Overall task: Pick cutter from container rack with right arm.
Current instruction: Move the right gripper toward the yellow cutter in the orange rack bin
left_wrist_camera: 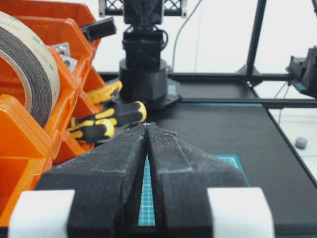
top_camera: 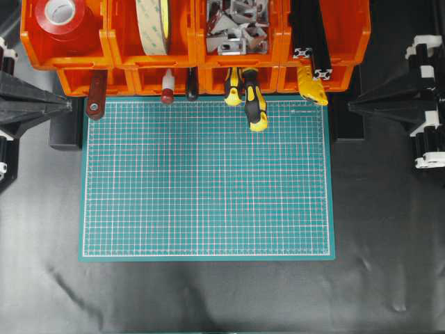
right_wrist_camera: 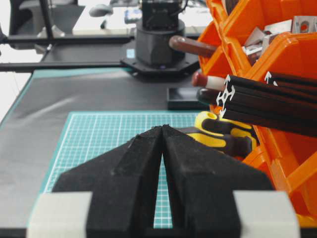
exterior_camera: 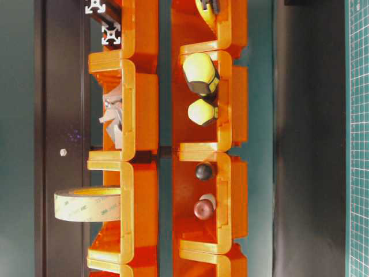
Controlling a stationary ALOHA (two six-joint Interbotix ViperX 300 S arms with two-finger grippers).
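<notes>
Nearest the right wrist view, the right tool (right_wrist_camera: 162, 130) is clenched, its two black fingers pressed tip to tip and grasping nothing; the left tool (left_wrist_camera: 147, 126) is clenched and empty as well. Both sit at the outer edges of the surface (top_camera: 208, 299), close to the front corners of the rack (top_camera: 76, 59) at the far side.

The cutter (top_camera: 311, 83) sticks out of the far right lower bin, its yellow angled end hanging over the far right corner of the green mat (top_camera: 205, 181).

The risks, as I judge them:
- Black metal bars (top_camera: 311, 52) lie just above the cutter, so a steep approach could knock them.
- Two yellow-and-black screwdrivers (top_camera: 253, 97) lie just left, easy to seize by mistake.
- The cutter is slim and flat, and may slip or jam against the bin lip if pulled crookedly.
- The fingers must part first.
</notes>
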